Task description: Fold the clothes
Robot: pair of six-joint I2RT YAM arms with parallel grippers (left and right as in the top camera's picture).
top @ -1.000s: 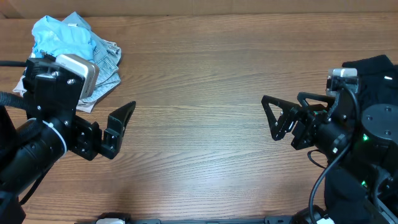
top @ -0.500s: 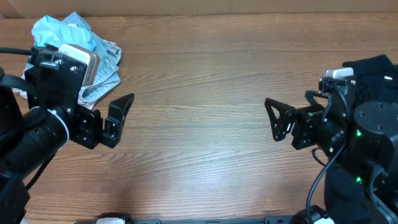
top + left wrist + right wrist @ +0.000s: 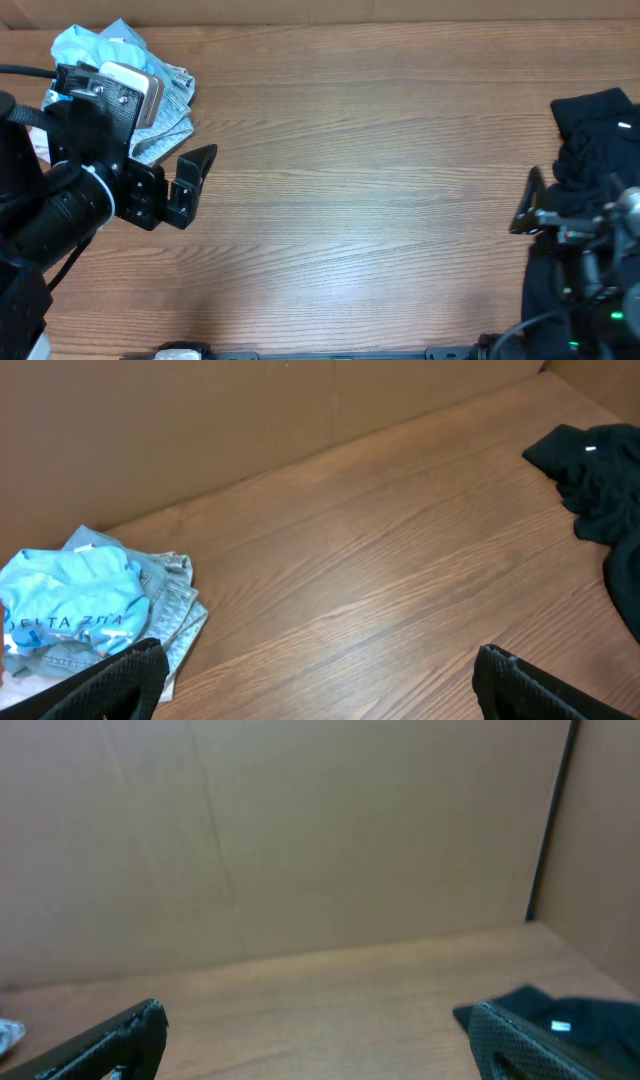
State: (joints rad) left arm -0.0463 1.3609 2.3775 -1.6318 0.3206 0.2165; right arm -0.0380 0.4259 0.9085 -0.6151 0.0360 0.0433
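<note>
The clothes lie in two heaps. A crumpled sky-blue T-shirt (image 3: 88, 48) with white lettering lies on pale denim shorts (image 3: 176, 98) at the far left; both show in the left wrist view, the T-shirt (image 3: 68, 598) and the shorts (image 3: 172, 600). A black garment (image 3: 598, 128) lies at the right edge and shows in the left wrist view (image 3: 598, 468) and right wrist view (image 3: 565, 1013). My left gripper (image 3: 190, 185) (image 3: 320, 688) is open and empty, just right of the left heap. My right gripper (image 3: 528, 205) (image 3: 320, 1042) is open and empty, beside the black garment.
A brown cardboard wall (image 3: 300, 840) stands along the back of the wooden table (image 3: 360, 180). My left arm's body covers part of the left heap in the overhead view.
My right arm has pulled back to the right, toward the black garment and the table edge. My left arm has shifted slightly toward the blue and denim heap.
</note>
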